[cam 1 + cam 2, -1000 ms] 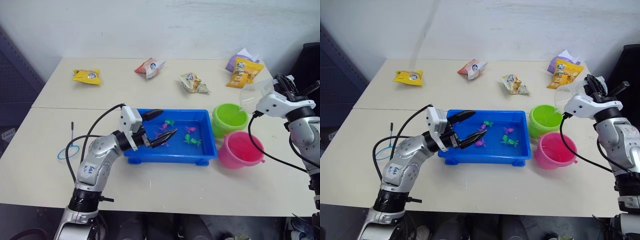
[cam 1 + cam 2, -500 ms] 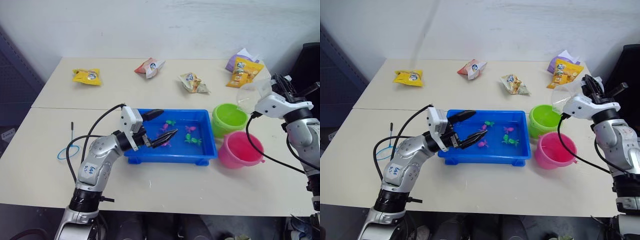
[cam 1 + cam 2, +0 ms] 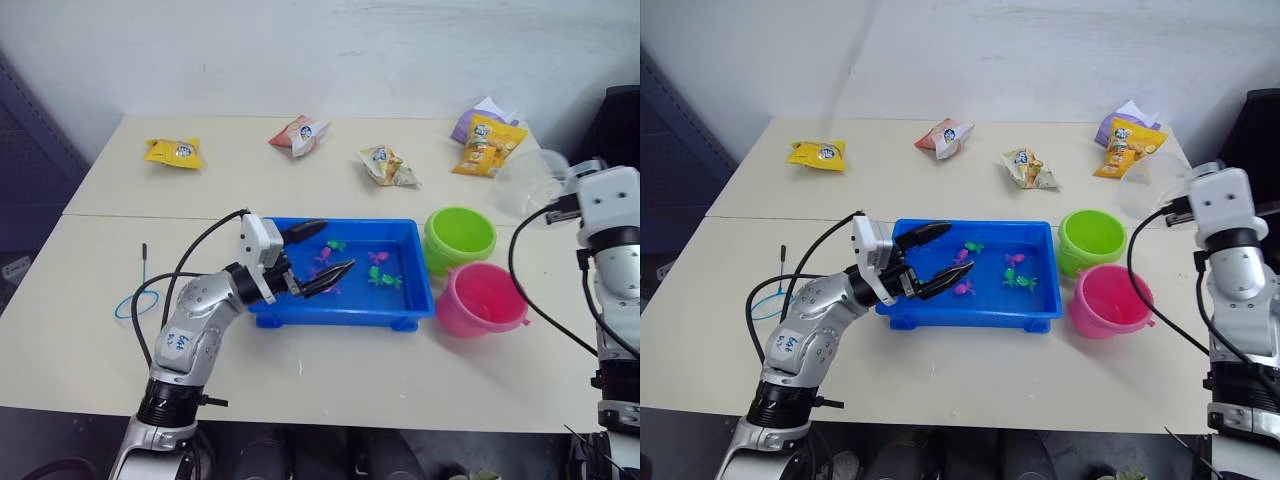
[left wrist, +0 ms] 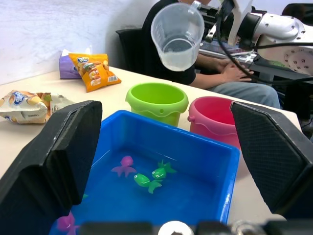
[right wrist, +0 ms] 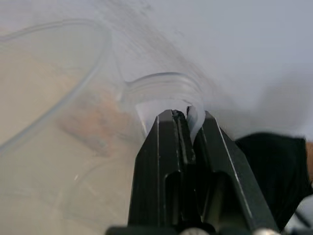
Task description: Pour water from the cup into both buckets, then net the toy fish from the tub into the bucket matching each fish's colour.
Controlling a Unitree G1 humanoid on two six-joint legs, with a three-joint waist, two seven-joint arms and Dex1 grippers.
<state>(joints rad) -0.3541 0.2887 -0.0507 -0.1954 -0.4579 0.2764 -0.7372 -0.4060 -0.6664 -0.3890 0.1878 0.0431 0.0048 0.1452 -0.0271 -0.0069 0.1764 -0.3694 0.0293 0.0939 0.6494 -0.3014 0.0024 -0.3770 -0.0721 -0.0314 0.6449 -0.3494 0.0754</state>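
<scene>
My right gripper is shut on the handle of the clear cup. It holds the cup in the air, to the right of and beyond the green bucket. Some water sits in the cup. The pink bucket stands just in front of the green one. Both are right of the blue tub, where small pink fish and green fish float. My left gripper hangs open over the tub's left part, holding nothing. The net lies on the table at the far left.
Snack packets lie along the back of the table: a yellow one, a red and white one, a pale one and an orange one beside a purple pack. A seated person is beyond the table's right end.
My right arm has swung the cup from over the green bucket's rim to the right and tipped it back up. The left arm has stayed put.
</scene>
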